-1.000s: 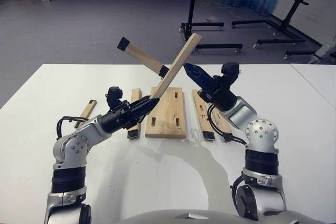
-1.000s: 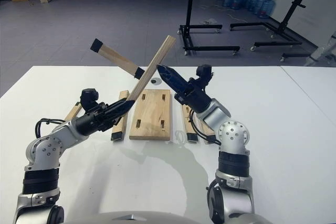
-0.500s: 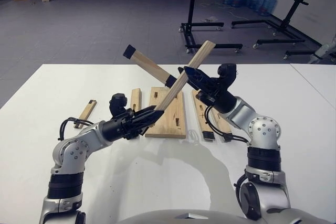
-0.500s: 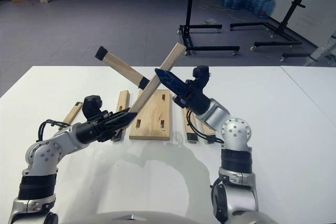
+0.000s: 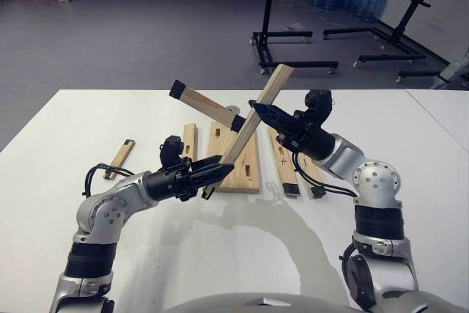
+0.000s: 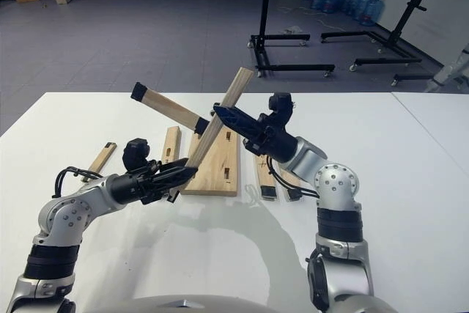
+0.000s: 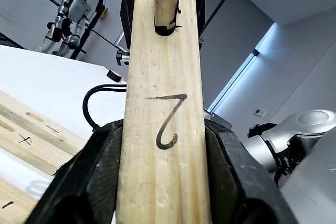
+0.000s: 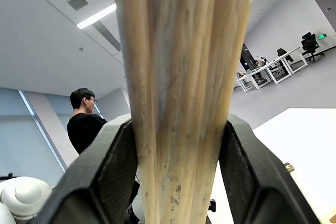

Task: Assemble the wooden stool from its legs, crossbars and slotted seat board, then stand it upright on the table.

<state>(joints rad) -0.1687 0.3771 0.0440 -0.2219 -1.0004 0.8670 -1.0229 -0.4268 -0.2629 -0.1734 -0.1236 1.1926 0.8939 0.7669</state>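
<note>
My left gripper (image 5: 215, 169) is shut on the low end of a long wooden leg (image 5: 261, 100) that slants up to the right. In the left wrist view this leg (image 7: 163, 103) bears a "2" and has a slot (image 7: 166, 22) near its far end. My right gripper (image 5: 261, 112) is shut on the upper part of the same leg. A crossbar (image 5: 207, 104) has a black cap (image 5: 176, 90) at its far-left end. The crossbar meets the leg at mid-height, its end sitting in the slot. The slotted seat board (image 5: 242, 168) lies flat on the table beneath them.
On the white table (image 5: 220, 254) lie a short piece (image 5: 119, 157) at the left, a bar (image 5: 190, 138) beside the board, and two bars (image 5: 282, 163) (image 5: 311, 177) on the right under my right arm. Black stands (image 5: 293, 34) are on the floor beyond.
My left gripper has come nearer and lower, tilting the leg. My right gripper has turned a little and shut on the leg, and the crossbar is lower.
</note>
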